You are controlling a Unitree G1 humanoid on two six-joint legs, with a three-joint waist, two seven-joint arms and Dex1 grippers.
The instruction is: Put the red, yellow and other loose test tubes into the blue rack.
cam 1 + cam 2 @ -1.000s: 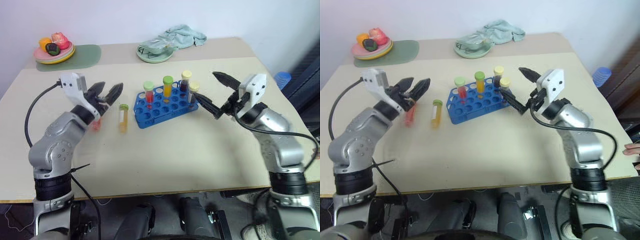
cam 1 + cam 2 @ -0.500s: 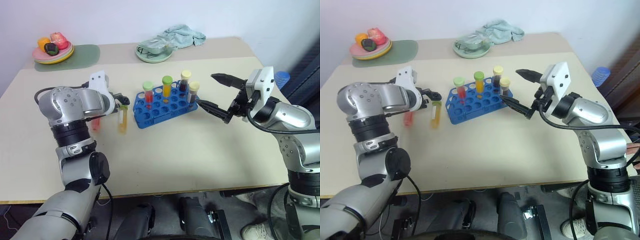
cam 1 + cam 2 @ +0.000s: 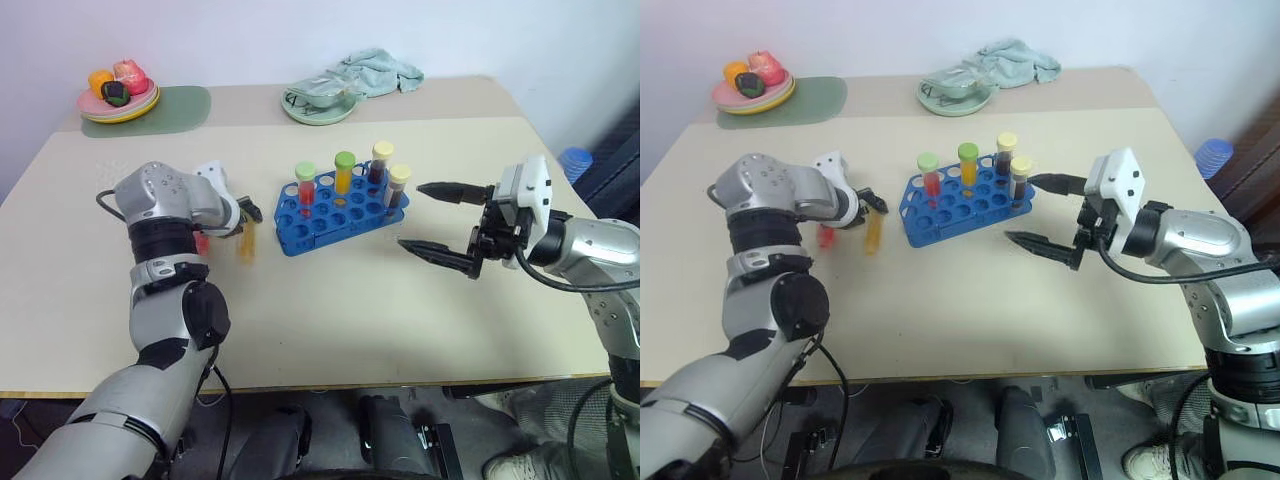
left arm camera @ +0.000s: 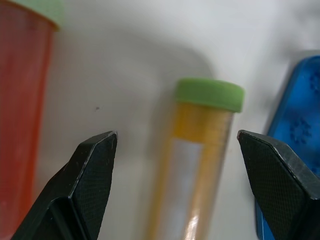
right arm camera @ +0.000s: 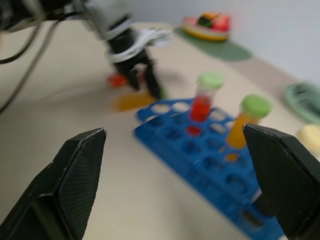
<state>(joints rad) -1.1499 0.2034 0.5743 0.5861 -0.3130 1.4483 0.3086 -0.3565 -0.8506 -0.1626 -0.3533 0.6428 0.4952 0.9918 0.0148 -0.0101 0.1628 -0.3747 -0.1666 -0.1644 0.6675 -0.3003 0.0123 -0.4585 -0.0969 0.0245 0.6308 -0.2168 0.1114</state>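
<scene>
Yellow tube (image 4: 200,165) between open left fingers (image 4: 92,170)

No readable text, numbers or brand marks anywhere on the worktop. The yellow tube (image 4: 200,165) lying beside the blue rack (image 3: 340,212) carries a white label, but it looks blank, with no lettering to make out. Caps of the tubes standing in the rack are plain, unmarked.

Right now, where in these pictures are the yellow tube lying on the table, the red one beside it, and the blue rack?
yellow tube (image 4: 200,165): left wrist view, on its labelled body below the green cap.
red tube (image 4: 22,110): left wrist view, on its red body.
blue rack (image 3: 335,212): left eye view, on its holed top.
</scene>
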